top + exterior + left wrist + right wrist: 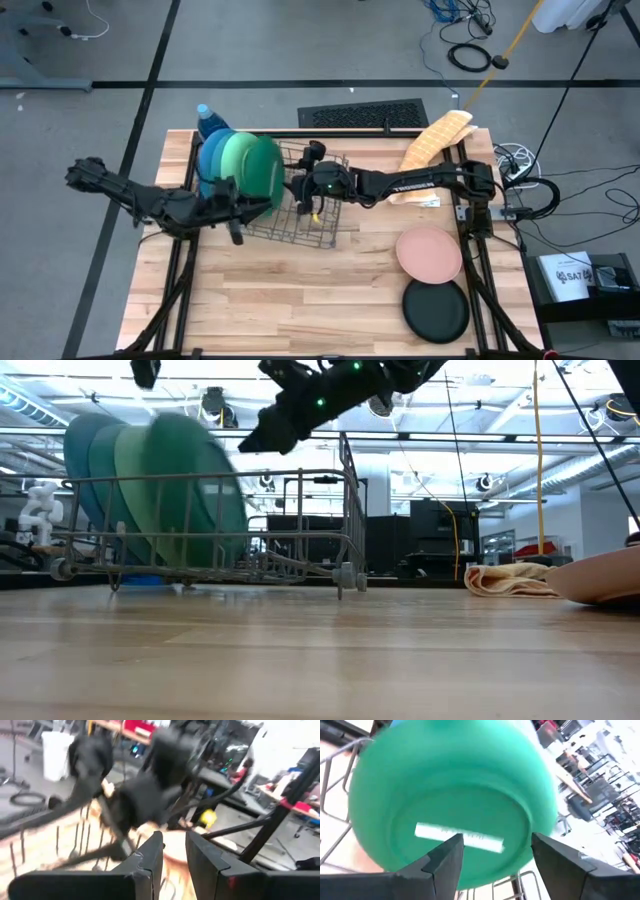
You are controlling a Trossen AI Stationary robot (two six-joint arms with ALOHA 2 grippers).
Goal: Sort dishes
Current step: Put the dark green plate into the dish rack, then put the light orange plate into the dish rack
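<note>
green plate (262,166); pink plate (429,253); black plate (436,310); probably teal plate (232,160)

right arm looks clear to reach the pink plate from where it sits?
Probably yes. The right gripper is open over the dish rack, and the pink plate lies bare on the table on that arm's side, with nothing on top; the black plate lies beside it.

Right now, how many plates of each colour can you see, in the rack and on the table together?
Blue plate, standing in the wire rack: 1
Teal plate, in the rack: 1
Green plates, in the rack: 2
Pink plate, flat on the table: 1
Black plate, flat on the table: 1
Total: 6
</note>
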